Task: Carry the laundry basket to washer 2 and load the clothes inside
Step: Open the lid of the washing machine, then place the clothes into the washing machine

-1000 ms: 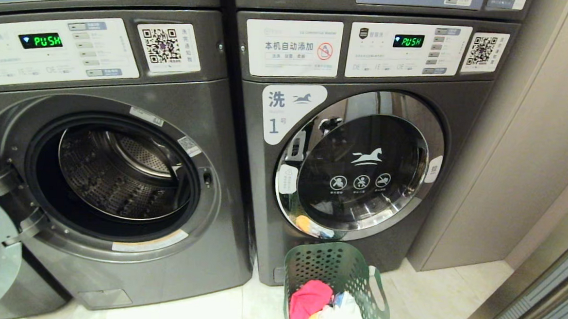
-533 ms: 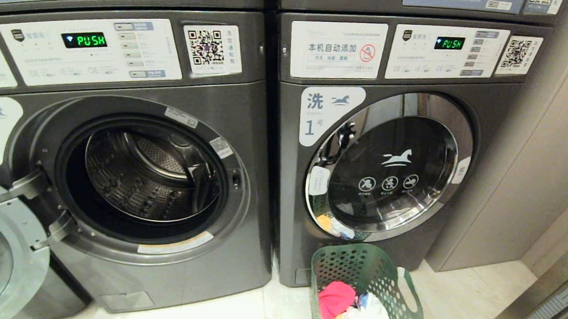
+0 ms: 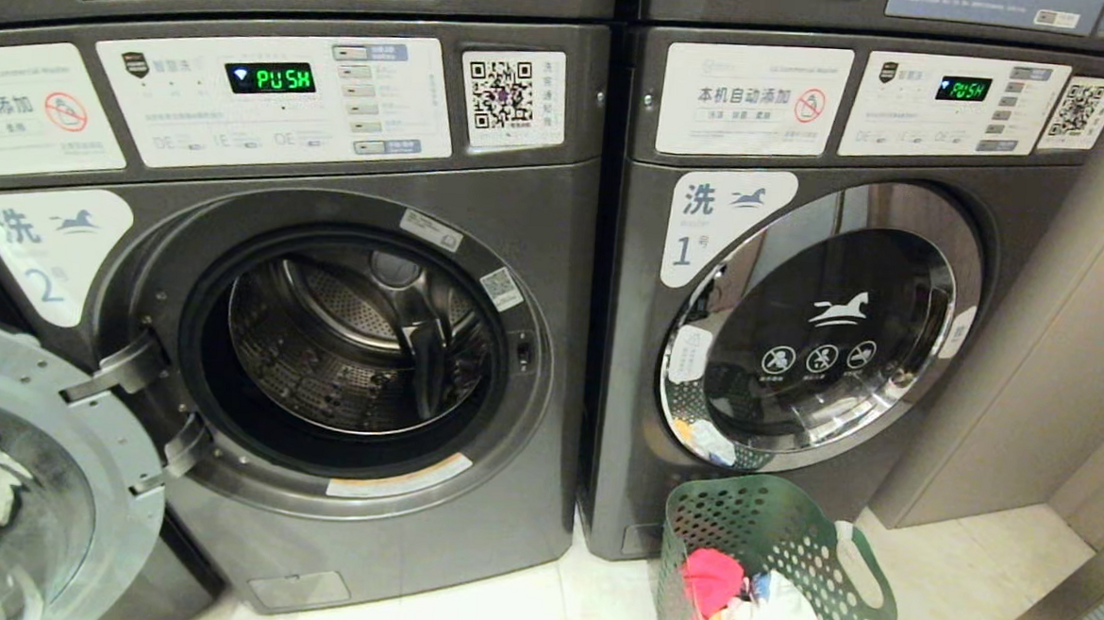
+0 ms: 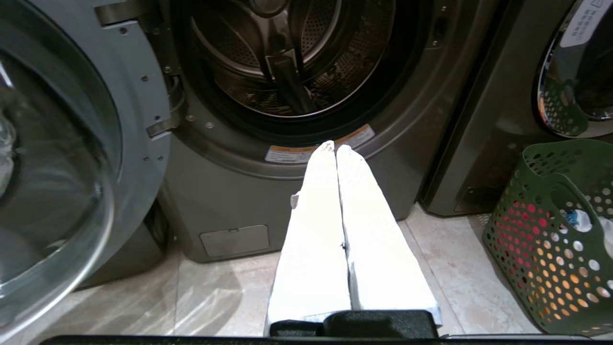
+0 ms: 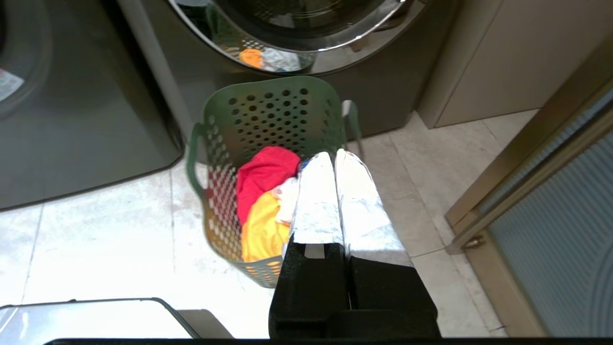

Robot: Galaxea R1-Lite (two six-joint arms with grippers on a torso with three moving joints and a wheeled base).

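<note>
Before washer 1 (image 3: 787,511), upright laundry basket (image 3: 776,539), mouth upward, clothes (image 3: 735,603) inside; both grippers' fingers (image 4: 335,158) pressed together.

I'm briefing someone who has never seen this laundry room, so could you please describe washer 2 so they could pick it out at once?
Two dark grey front-loaders stand side by side at floor level. Washer 2 is the left one, away from the laundry basket that sits before its neighbour. Unlike washer 1, whose chrome-rimmed door is shut, its door hangs open, baring the steel drum, and its white horse label reads 2.
</note>
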